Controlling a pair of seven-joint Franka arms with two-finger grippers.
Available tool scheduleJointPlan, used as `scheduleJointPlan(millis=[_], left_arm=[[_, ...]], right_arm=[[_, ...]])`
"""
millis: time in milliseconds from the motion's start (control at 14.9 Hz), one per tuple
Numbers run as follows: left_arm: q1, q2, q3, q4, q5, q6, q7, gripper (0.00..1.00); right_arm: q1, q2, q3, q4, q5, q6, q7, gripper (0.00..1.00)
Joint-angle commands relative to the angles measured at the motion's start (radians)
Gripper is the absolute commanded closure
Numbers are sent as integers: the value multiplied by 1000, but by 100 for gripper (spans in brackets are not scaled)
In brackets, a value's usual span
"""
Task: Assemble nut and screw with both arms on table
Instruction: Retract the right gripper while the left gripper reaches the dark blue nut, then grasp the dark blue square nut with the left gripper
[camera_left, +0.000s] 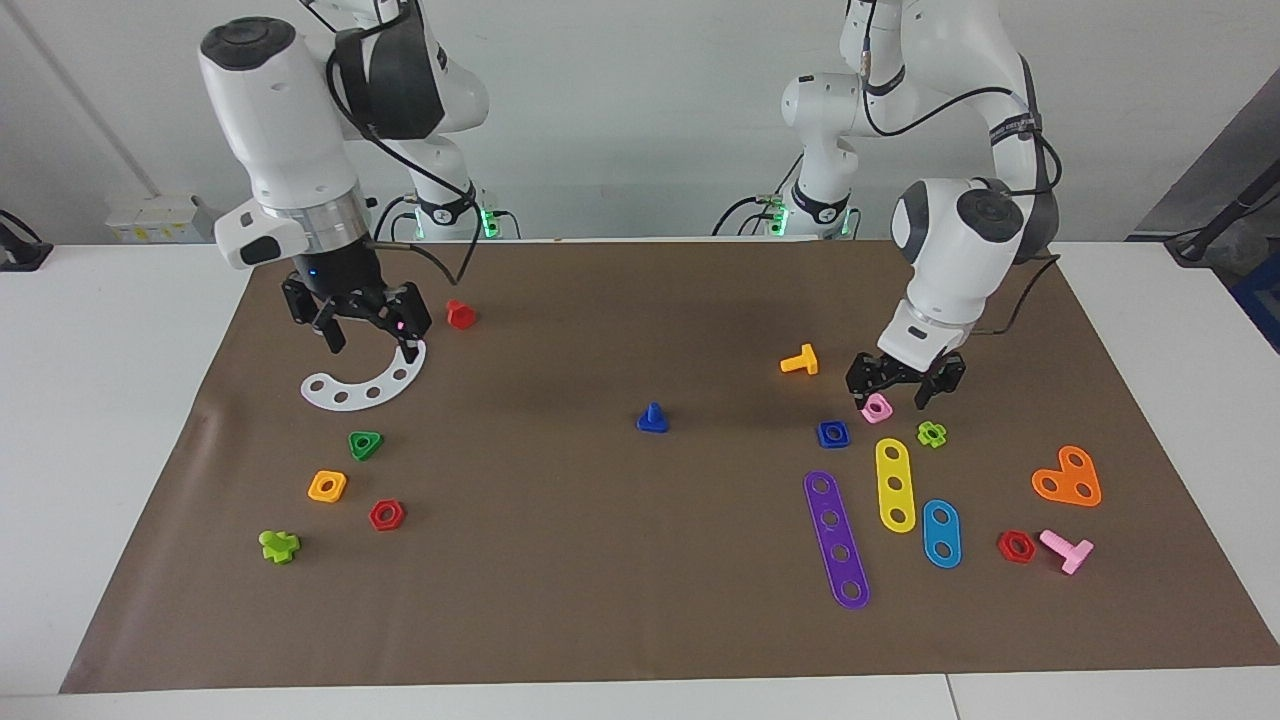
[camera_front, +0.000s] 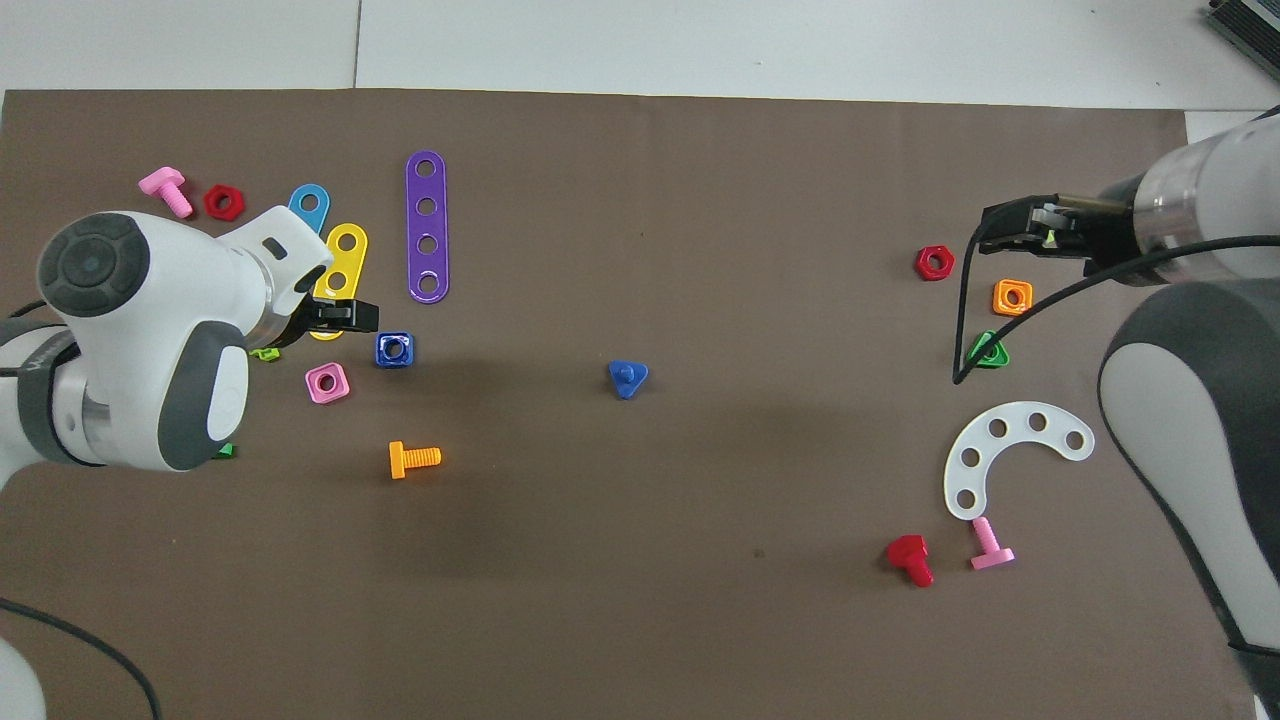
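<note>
Nut (camera_left: 832, 434) lies untouched near the table's (camera_left: 640, 620) left-arm end; screw (camera_left: 652, 419) stands mid-table, apart. I have my left gripper (camera_left: 905, 384) open over the yellow strip, right gripper (camera_left: 362, 325) open, empty. Picking, joining remain.

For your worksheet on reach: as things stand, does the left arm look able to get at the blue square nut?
Probably yes. The left gripper, open and empty, hangs over the yellow strip beside the blue nut, whose top is uncovered.
</note>
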Motion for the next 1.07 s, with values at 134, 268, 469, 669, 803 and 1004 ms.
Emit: scheduleJointPlan(millis=[134,268,469,669,803,1004], left_arm=[[-52,87,14,-8,-7,89,-49,7],[-68,116,14,-10,-7,116,-71,10],[-70,122,14,-37,-7,156,-71,12],[-68,118,13,-68,-7,176,-77,14],[-68,116,13,-75,-7,178,-82,16],[-70,115,14,-74,-7,169,-97,43]], right_arm=[[-67,-77,11,58,32,-203,-95,0],[-76,-100,9,14,32,-202,-144,0],[-93,-91,9,21,29,-249,-189,0],[-94,-89,11,30,14,-295,-209,0],[-99,-89,11,45,16,-323,-229,0],[-94,-89,11,41,14,-322,-229,0]])
